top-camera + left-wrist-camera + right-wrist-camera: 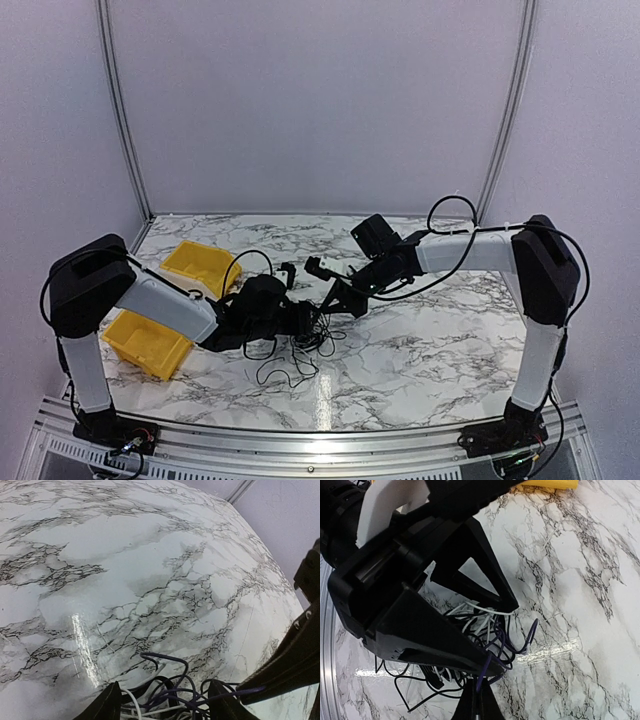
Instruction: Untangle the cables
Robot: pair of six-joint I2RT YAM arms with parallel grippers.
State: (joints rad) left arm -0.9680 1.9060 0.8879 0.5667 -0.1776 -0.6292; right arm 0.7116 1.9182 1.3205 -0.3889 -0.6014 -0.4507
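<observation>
Top view: the left jaws hang low over one clump of cables [312, 342] on the counter [450, 340]. Two yellow bins [200, 265] stand at the left.

Left wrist view: the left jaws stand wide apart around the clump and grip nothing.

Right wrist view: the right jaws are closed on one purple cable [482, 672].
</observation>
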